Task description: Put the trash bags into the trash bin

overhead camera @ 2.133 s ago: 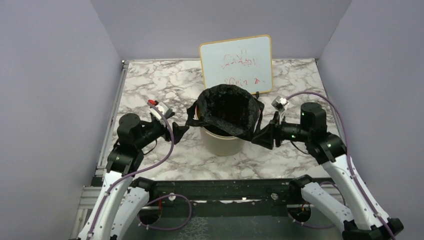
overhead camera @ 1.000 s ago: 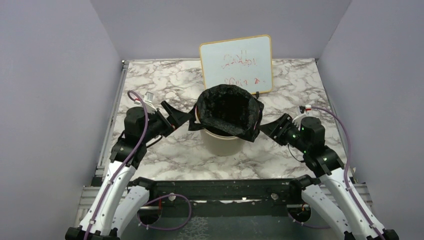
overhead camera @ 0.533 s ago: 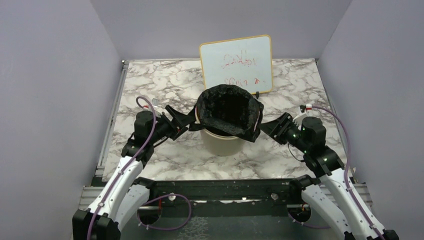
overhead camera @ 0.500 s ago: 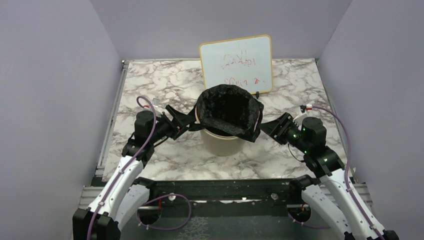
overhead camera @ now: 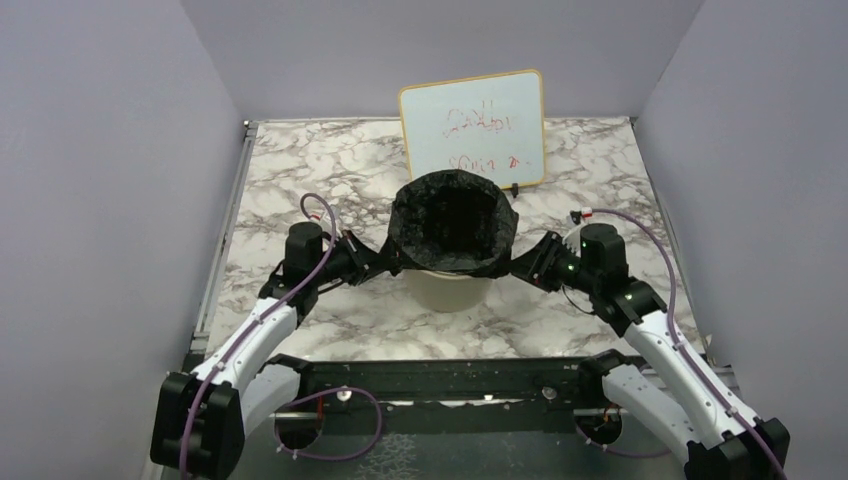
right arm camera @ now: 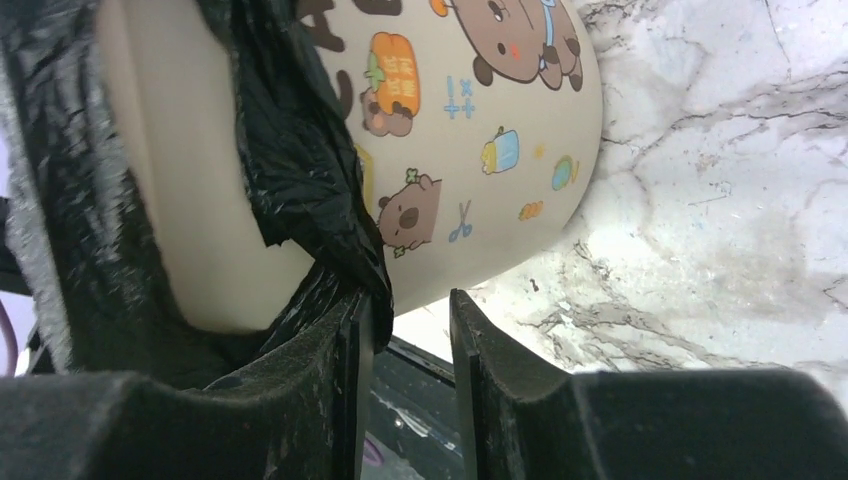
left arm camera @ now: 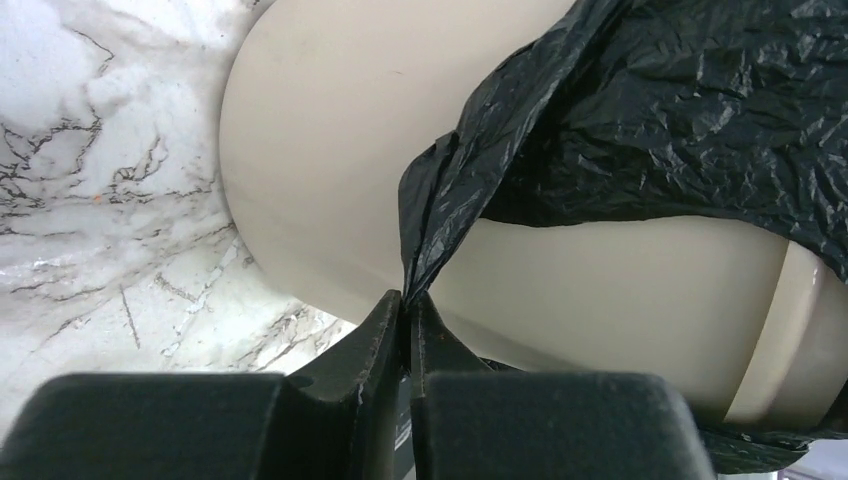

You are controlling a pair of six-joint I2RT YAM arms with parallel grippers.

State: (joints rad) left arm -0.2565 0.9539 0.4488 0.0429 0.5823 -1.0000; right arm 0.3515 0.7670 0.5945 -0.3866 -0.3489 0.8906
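The cream trash bin point(overhead camera: 447, 288) stands mid-table with the black trash bag point(overhead camera: 452, 222) lining it, its mouth spread wide and its edge folded over the rim. My left gripper point(overhead camera: 382, 262) is at the bin's left side. In the left wrist view it point(left arm camera: 408, 298) is shut on a pinched fold of the bag point(left arm camera: 650, 120) hanging against the bin wall point(left arm camera: 330, 150). My right gripper point(overhead camera: 521, 265) is at the bin's right side, open point(right arm camera: 410, 305). A flap of the bag point(right arm camera: 300, 190) rests against its left finger, beside the bin's cartoon print point(right arm camera: 480, 180).
A whiteboard point(overhead camera: 473, 128) with red writing leans just behind the bin. The marble table point(overhead camera: 320, 170) stretches to grey walls on the left, right and back. A dark rail point(overhead camera: 440, 375) runs along the near edge between the arm bases.
Both arms have moved in toward the bin. The left gripper went from open to shut on the bag's hanging edge. The right jaws have narrowed. The bag's mouth now looks rounder.
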